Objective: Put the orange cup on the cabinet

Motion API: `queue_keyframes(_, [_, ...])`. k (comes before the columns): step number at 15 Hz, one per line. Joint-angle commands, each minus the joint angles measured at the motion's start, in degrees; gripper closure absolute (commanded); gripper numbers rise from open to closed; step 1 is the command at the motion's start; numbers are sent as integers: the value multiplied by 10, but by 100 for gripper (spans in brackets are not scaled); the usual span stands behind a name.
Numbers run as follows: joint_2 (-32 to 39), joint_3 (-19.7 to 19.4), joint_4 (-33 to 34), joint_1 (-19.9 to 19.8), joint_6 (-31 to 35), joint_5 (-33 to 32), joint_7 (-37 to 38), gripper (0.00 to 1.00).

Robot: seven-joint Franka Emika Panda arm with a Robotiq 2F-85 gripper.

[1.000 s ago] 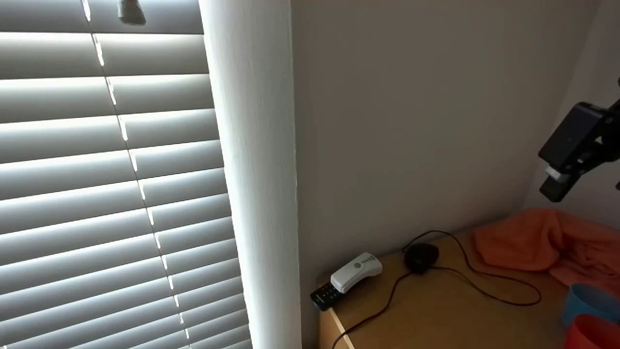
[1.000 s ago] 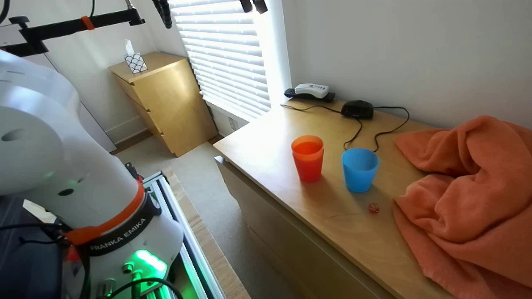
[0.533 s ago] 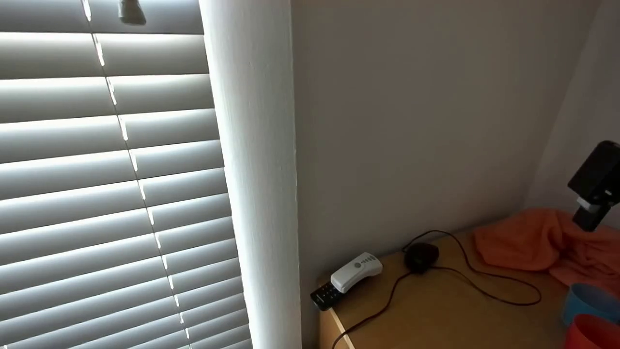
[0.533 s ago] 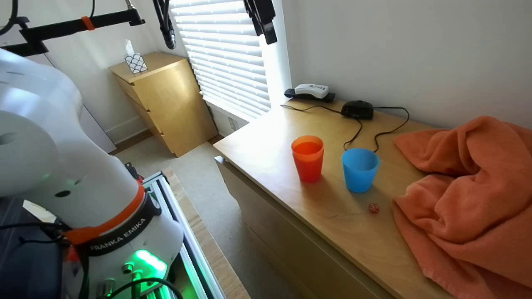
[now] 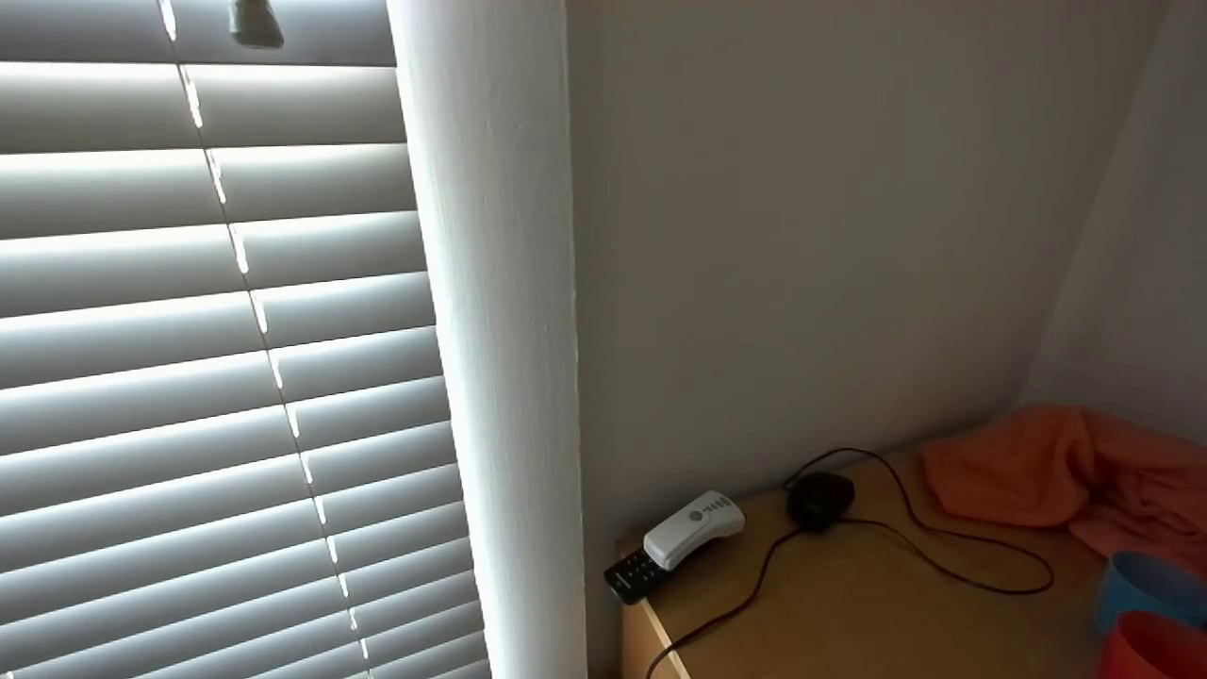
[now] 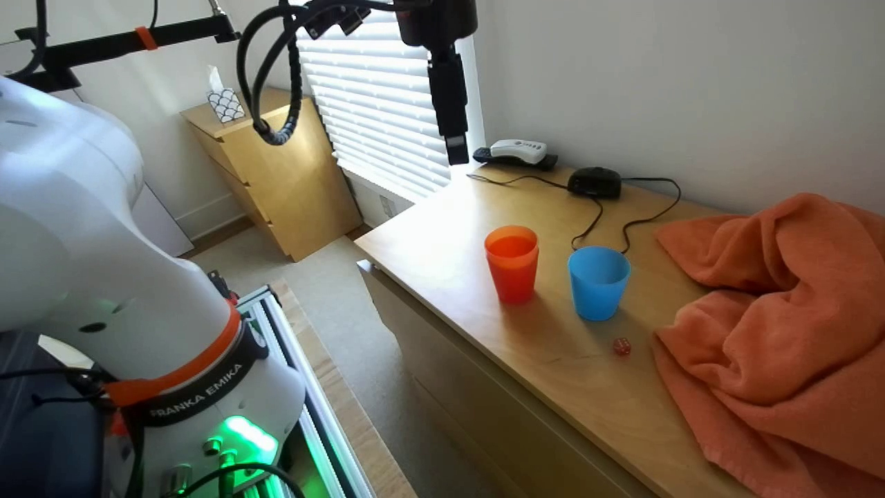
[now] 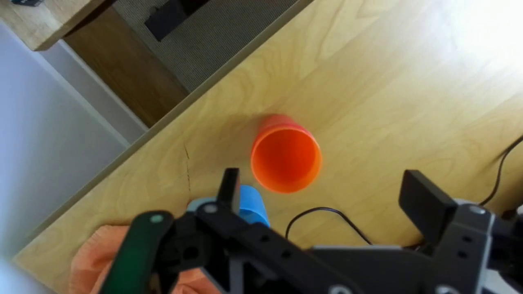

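Orange cup could tip toward the front edge of the bench if you lower your spread claw uncentred.

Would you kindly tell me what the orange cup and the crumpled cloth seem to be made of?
The orange cup: probably plastic, smooth and slightly translucent, since its shadow looks reddish.
The crumpled cloth: a soft-looking, matte fabric, perhaps fleece or terry; it shows no shine and lies in thick, rounded folds.
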Motion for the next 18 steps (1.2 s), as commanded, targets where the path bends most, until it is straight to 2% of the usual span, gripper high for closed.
queue_keyframes(1, [15, -22, -38, -12, 45, 12, -19, 0])
queue_keyframes(2, [41, -26, -17, -16, 46, 12, -18, 0])
queue_keyframes(3, [13, -12, -23, -14, 29, 4, -7, 0])
queue_keyframes(7, [20, -10, -20, -15, 31, 3, -8, 0])
queue_keyframes(13, [110, -30, -11, -50, 36, -13, -3, 0])
queue_keyframes(18, [191, -60, 5, -56, 52, 8, -12, 0])
